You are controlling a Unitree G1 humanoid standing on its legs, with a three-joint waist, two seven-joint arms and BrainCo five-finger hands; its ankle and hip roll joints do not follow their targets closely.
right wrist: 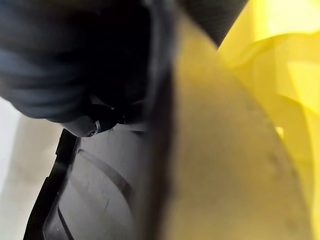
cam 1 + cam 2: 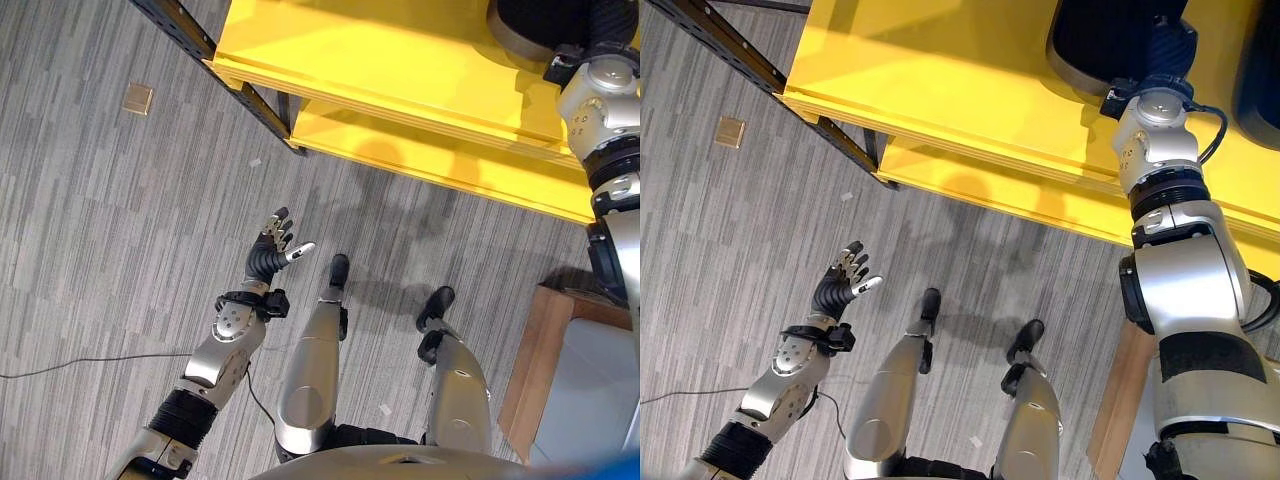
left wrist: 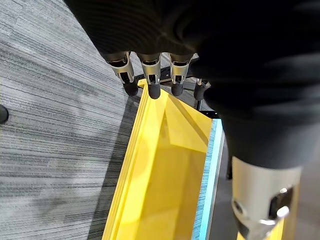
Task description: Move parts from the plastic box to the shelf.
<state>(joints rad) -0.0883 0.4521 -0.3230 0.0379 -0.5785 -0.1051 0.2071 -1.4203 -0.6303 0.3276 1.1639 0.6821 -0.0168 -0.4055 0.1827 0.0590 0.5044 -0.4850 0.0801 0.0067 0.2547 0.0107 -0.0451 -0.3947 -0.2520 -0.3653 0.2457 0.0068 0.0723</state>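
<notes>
The right arm reaches up toward one o'clock in the head views, and the right hand, under its dark ribbed cover, lies over the upper board of the bright yellow shelf, right against the large dark rounded part that sits on that board. In the right wrist view the same part shows as a black moulded plastic surface with shallow curved ribs, pressed close against the hand's cover, with the yellow board just beside it. The fingers are still clamped on the part. The part is therefore already on the shelf; judging from this, the placing step is at or near its end, and the next move turns on how the hand comes away. The part lies to the left of the right hand, toward nine o'clock, so a withdrawal would run back along the forearm toward six o'clock. Its long axis cannot be read, since its edges run out of the top of the view. The left hand hangs well apart at about eight o'clock from the shelf, over the grey striped carpet floor, fingers spread and relaxed, holding nothing; in its wrist view the dark tips point at the corner of the shelf's lower yellow board. The right hand is clearly the nearer. A pale wooden box with a grey inside sits at four o'clock.
</notes>
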